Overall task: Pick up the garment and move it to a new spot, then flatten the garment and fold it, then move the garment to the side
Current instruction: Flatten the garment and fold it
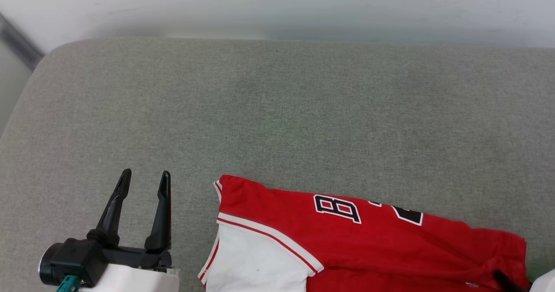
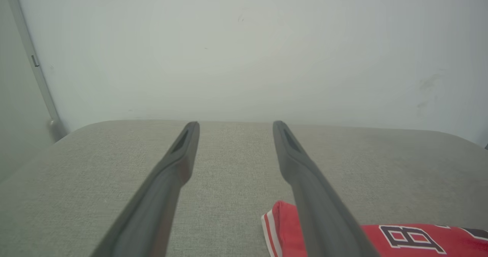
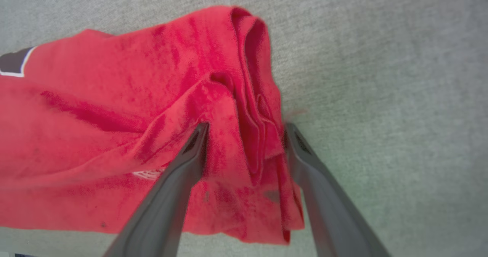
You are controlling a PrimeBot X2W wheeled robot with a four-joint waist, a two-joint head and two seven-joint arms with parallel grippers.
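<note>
**Resting open, both hands at the red jersey**

Spread wide and holding nothing, the left hand (image 1: 145, 175) hangs over bare grey upholstered surface (image 1: 277, 110), its two dark fingers pointing towards the pale wall (image 1: 277, 6). The garment (image 1: 390, 240) lies on that surface just to this hand's right, near it but apart. Its striped corner and white sleeve are the closest parts, with the dark white-outlined lettering further out. In the left wrist view the left hand (image 2: 235, 125) shows the same wide gap, and the garment's corner (image 2: 284, 226) peeks out beside the right-side finger.

The right hand (image 3: 247, 127) is also fully open, down at the garment's (image 3: 114, 116) far end. A bunched ridge of red folds runs up between its fingers; the cloth is not pinched. Grey surface (image 3: 381, 77) lies to this hand's right.
</note>
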